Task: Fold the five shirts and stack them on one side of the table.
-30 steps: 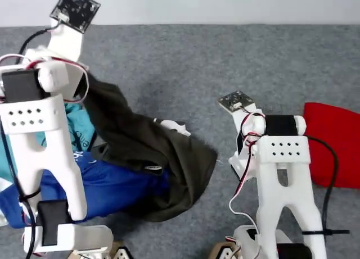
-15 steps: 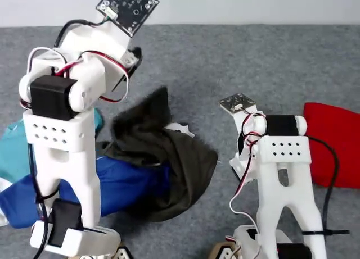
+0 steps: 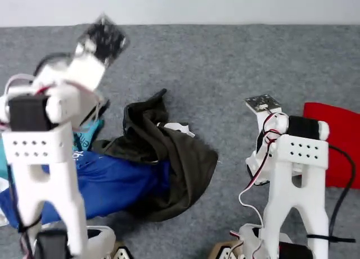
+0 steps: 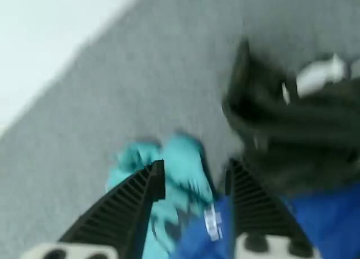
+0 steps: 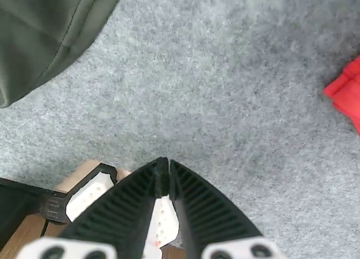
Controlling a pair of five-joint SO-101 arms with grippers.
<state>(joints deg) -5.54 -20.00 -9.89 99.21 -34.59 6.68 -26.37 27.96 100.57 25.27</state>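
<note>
The dark olive shirt (image 3: pixel 174 158) lies crumpled on the left half of the grey table (image 3: pixel 236 62), with one corner standing up in a peak. It overlaps the blue shirt (image 3: pixel 112 186), which is bunched against its near side. The teal shirt (image 3: pixel 85 136) touches the blue shirt on the far side, at the table's left edge, partly behind the left arm (image 3: pixel 42 141). The red shirt (image 3: pixel 337 132) lies flat at the right edge, well apart from the pile and partly behind the right arm (image 3: pixel 295 163). The left gripper (image 4: pixel 194 172) is over the teal shirt beside the blue one, fingers spread with nothing gripped; whether they touch the cloth cannot be determined. The right gripper (image 5: pixel 169 164) is over bare table between the olive and red shirts, fingers pressed together with nothing between them.
</note>
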